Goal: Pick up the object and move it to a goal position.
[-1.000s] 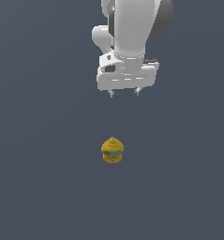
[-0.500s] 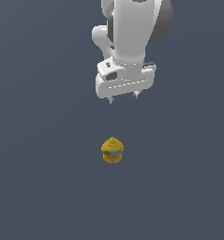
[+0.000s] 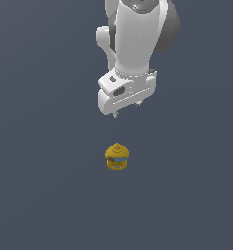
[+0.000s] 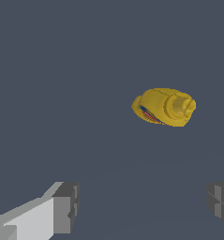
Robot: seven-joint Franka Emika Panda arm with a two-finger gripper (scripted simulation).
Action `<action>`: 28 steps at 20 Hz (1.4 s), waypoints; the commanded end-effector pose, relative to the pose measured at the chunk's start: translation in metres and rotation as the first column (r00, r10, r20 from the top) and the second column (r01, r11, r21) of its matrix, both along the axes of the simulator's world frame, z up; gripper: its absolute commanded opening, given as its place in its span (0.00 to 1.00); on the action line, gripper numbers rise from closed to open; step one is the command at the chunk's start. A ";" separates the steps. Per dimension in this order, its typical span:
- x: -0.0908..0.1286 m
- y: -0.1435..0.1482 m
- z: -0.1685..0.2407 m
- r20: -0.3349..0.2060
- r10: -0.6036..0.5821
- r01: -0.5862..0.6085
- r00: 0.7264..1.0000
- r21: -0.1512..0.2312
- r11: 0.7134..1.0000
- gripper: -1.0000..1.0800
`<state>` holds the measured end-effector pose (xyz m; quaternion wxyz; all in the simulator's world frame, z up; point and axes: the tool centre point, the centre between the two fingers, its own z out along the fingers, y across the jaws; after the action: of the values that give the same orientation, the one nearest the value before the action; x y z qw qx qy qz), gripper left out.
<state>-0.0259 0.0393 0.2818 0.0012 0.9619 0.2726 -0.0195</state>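
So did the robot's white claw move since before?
Yes. The gripper has turned and edged toward the exterior view's bottom, while the yellow object below stayed put.

The white, rounded robot arm points steeply downward, its blocky white hand hanging in the air with its grey-padded fingers spread wide apart, holding nothing.

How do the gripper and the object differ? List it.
Colour: the gripper is white with grey fingers; the object is mustard yellow with a light-blue band.
Size: the gripper is clearly bigger than the object.
Place: the gripper hangs in the air, jaws open and empty; the object lies on the dark floor, apart from the gripper.
Both show in both views.
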 end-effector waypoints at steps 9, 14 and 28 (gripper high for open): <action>0.027 -0.008 -0.014 0.007 0.259 -0.259 0.966 0.007 0.966 0.96; 0.040 -0.012 -0.021 0.011 0.376 -0.376 0.927 0.010 0.927 0.96; 0.073 -0.024 -0.043 0.025 0.666 -0.666 0.746 0.014 0.746 0.96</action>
<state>0.0432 0.0166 0.2411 -0.0001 0.8131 0.5821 -0.0070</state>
